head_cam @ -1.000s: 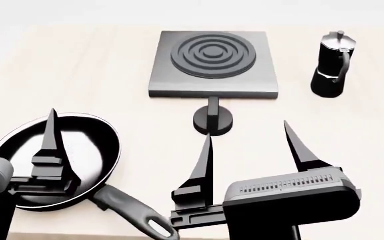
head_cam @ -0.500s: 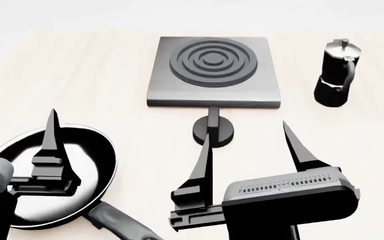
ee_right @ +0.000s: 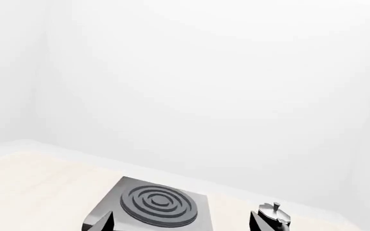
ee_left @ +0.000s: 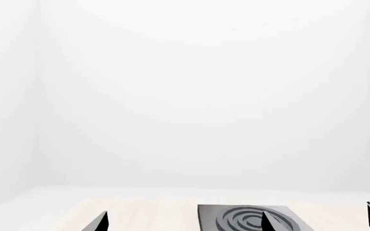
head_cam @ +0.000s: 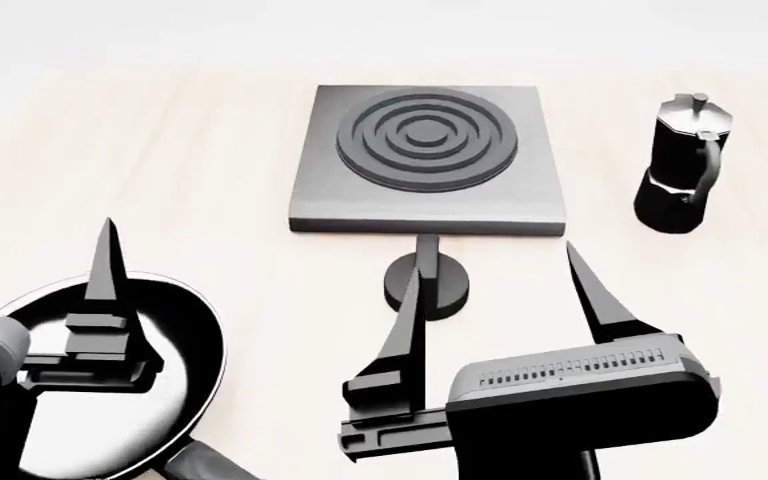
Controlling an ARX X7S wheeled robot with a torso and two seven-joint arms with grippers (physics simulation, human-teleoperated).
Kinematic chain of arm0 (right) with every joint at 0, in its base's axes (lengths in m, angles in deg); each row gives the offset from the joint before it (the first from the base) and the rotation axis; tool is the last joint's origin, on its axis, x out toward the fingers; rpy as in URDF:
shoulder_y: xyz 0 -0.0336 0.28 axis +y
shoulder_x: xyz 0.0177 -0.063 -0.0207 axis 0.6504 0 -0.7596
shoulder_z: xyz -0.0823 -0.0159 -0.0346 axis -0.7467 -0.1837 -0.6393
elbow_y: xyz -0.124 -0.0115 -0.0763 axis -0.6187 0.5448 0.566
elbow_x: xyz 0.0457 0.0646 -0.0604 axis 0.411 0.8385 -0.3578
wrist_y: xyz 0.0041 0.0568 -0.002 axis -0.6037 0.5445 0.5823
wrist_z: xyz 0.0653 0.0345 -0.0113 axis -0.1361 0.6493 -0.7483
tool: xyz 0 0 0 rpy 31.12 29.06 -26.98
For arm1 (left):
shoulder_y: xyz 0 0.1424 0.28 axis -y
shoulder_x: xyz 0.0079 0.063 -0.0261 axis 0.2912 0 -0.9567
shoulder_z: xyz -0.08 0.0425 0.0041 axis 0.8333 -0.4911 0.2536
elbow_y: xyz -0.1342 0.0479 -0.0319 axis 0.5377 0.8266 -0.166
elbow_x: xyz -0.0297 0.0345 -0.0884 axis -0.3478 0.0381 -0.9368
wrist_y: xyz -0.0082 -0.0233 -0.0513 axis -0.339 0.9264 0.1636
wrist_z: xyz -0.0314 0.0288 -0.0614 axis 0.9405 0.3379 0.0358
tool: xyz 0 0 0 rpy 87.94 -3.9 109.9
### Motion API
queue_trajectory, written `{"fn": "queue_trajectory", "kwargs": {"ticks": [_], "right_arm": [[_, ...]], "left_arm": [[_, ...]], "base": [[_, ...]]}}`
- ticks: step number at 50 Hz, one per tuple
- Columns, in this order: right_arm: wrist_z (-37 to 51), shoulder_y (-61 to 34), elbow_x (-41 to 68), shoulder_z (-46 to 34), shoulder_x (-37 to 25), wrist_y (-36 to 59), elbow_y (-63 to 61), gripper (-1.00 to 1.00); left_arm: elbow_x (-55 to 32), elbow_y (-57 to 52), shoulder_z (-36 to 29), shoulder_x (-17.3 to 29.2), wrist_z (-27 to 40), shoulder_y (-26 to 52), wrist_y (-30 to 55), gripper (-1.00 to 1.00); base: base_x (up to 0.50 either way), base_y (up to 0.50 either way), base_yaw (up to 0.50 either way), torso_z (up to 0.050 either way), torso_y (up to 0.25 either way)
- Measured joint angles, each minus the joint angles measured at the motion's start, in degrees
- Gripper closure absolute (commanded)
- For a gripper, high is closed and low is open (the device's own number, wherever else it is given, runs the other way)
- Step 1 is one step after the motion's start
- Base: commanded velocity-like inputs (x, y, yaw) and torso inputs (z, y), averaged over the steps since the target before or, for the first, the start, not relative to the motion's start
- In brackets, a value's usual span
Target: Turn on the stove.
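You see the worktop [head_cam: 157, 130] carrying the stove [head_cam: 424, 160] at its middle, the frying pan [head_cam: 157, 350] well in front of the stove toward your left, and the moka pot [head_cam: 679, 165] beside the stove. Your right gripper [head_cam: 491, 290] is wide open and empty, near the stove's knob [head_cam: 427, 282]. The left gripper [head_cam: 37, 260] also looks open and empty. I judge this is the approach step; next you must bring the right gripper around the knob.
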Motion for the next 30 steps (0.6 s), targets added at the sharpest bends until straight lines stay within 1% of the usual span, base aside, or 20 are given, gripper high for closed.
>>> {"fn": "queue_trajectory", "kwargs": {"ticks": [30], "right_arm": [[0.6,-0.2,0.6,-0.4,-0.6,-0.1,0.1,-1.00]], "left_arm": [[-0.7,0.4,-0.4,0.6,0.8,0.2,-0.4,-1.00]], "base": [[0.11,0.00,0.00,0.000,0.000]]}}
